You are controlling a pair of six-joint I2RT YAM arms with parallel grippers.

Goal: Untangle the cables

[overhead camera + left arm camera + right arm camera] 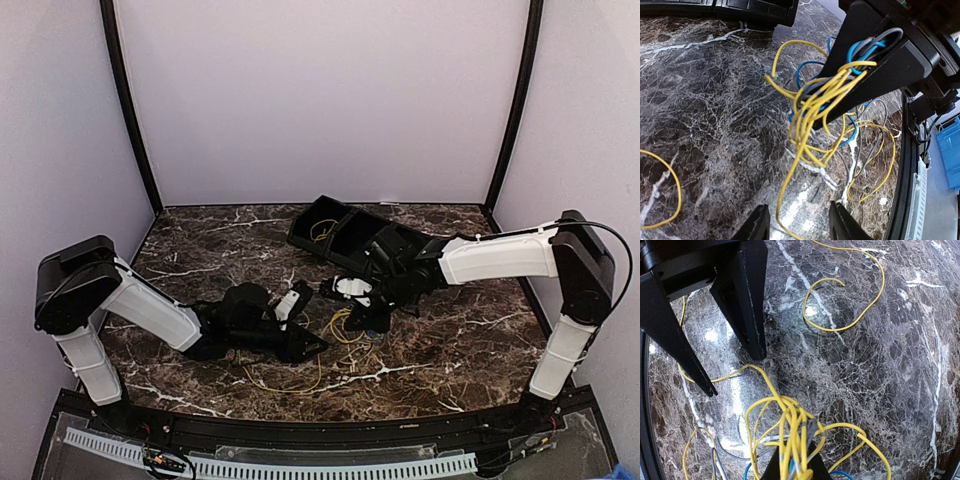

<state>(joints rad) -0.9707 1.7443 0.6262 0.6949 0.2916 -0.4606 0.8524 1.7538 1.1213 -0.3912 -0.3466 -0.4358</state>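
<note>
The cables are one tangled bundle of yellow wire (810, 112) and blue wire (862, 49), with some grey strands mixed in. My right gripper (795, 467) is shut on this bundle and holds it just above the marble table. Yellow loops (790, 415) hang from its jaws, and blue wire (840, 474) shows beside them. My left gripper (800, 226) is open and empty, low over the table, facing the bundle with one yellow strand trailing between its fingers. In the top view the left gripper (312, 345) and the right gripper (368, 322) are close together at the table's middle.
A black compartment tray (345, 232) stands at the back centre, with a yellow wire in it. Loose yellow wire lies on the table (860, 315), (670, 190) and near the front edge (290, 385). Black frame posts stand at both back corners.
</note>
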